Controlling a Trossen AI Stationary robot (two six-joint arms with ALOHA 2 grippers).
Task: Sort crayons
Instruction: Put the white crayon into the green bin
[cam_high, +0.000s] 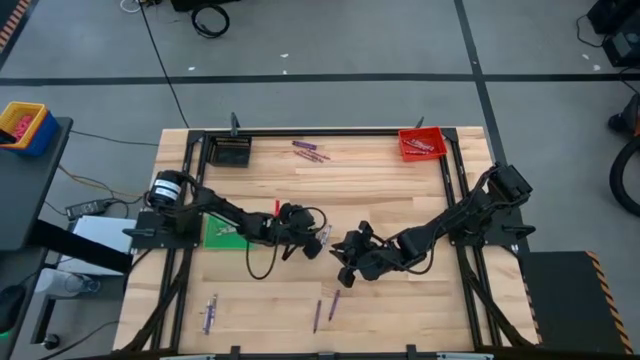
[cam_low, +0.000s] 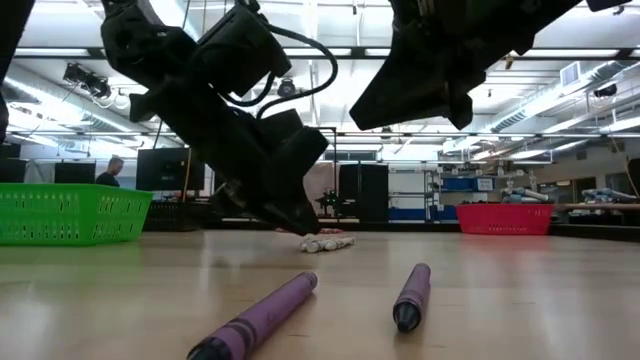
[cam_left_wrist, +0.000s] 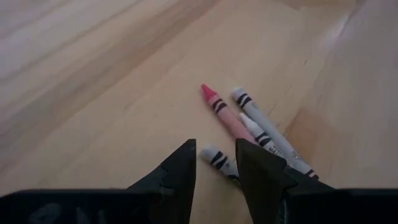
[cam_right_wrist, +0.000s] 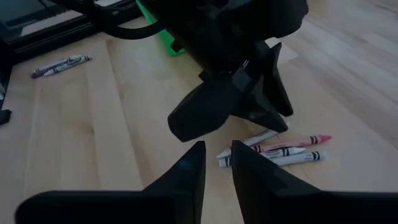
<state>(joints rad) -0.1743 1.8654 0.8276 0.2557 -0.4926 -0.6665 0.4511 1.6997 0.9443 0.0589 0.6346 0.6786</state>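
A small heap of crayons, one pink (cam_left_wrist: 222, 112) and several white (cam_left_wrist: 264, 124), lies mid-table (cam_high: 323, 238); it also shows in the right wrist view (cam_right_wrist: 277, 149). My left gripper (cam_left_wrist: 214, 149) is down at the table by the heap, narrowly open, its fingers on either side of one white crayon's end (cam_left_wrist: 212, 157). My right gripper (cam_right_wrist: 217, 146) is narrowly open and empty, raised a little to the right of the heap (cam_high: 345, 255). Two purple crayons (cam_low: 265, 318) lie near the front edge. My left gripper comes at the white crayon's end (cam_left_wrist: 212, 157) slanting down from the table's left, one finger on each side. The crayon lies flat on the table and runs under one finger (cam_left_wrist: 261, 174). Whether the fingers touch it I cannot tell.
A green bin (cam_high: 225, 233) stands left of the heap, a red bin (cam_high: 422, 143) at the far right and a black bin (cam_high: 230, 152) at the far left. More purple crayons lie at the far middle (cam_high: 310, 152) and near left (cam_high: 210, 314).
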